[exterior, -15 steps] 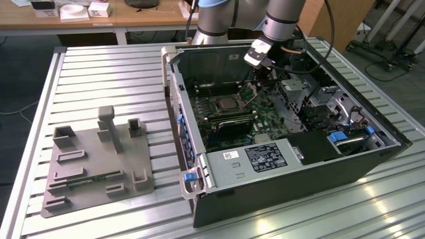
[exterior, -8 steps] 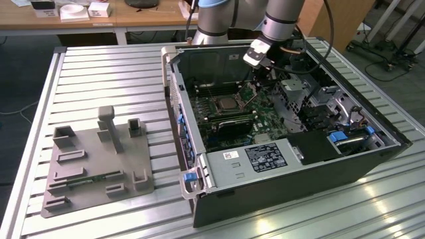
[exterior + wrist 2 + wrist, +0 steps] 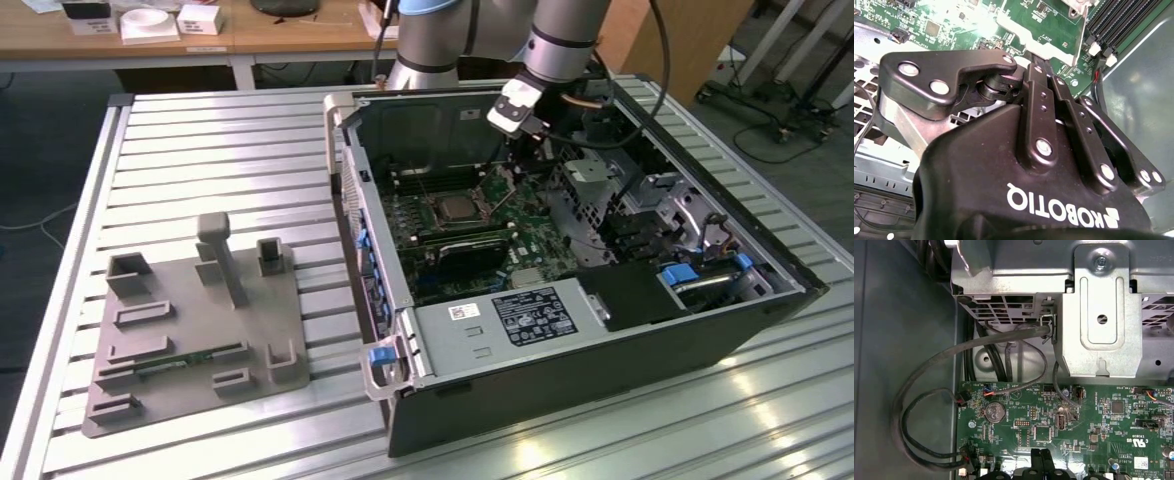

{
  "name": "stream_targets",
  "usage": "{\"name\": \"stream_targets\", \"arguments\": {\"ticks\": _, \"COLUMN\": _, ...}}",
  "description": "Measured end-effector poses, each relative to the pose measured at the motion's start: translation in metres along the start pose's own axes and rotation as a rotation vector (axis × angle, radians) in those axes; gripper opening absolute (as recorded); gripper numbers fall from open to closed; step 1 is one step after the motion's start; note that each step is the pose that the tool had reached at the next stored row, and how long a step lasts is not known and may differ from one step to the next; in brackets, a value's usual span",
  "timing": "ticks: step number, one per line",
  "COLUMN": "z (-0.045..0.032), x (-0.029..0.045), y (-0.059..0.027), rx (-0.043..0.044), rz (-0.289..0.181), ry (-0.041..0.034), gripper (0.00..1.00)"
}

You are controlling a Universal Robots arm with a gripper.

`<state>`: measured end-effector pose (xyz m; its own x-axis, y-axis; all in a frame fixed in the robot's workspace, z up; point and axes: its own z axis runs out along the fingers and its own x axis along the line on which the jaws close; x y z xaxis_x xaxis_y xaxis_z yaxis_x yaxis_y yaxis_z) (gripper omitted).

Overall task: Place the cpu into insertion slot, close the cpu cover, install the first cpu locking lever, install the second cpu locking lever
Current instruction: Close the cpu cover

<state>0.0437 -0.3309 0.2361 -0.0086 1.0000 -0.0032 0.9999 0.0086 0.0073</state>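
In the exterior view the cpu [image 3: 453, 208] shows as a small silver square inside the dark, metal-rimmed insertion slot [image 3: 429, 206] on the green board of an open computer case. Whether the cpu cover lies closed over it I cannot tell. My gripper [image 3: 534, 142] hangs inside the case, beyond the slot, toward the far wall. In the first wrist view its black fingertips [image 3: 1035, 460] meet, shut, with nothing visible between them, just above the green board. In the second wrist view a silver metal plate [image 3: 1051, 32] lies on the board past the gripper's black link bars [image 3: 1046, 125].
A grey metal drive cage [image 3: 1099, 305] and looping black cables [image 3: 929, 405] crowd the board's edge near the gripper. Long black memory slots [image 3: 1119, 25] run beside the silver plate. A white-labelled box [image 3: 527, 315] fills the case's near end. A grey fixture plate [image 3: 200, 330] lies on the slatted table.
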Motion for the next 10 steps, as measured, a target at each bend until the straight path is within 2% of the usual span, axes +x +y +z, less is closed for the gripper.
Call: {"name": "stream_targets", "arguments": {"ticks": 10, "z": 0.0000, "x": 0.0000, "y": -0.0052, "rx": 0.0000, "rz": 0.000, "ry": 0.0000, "gripper": 0.10}}
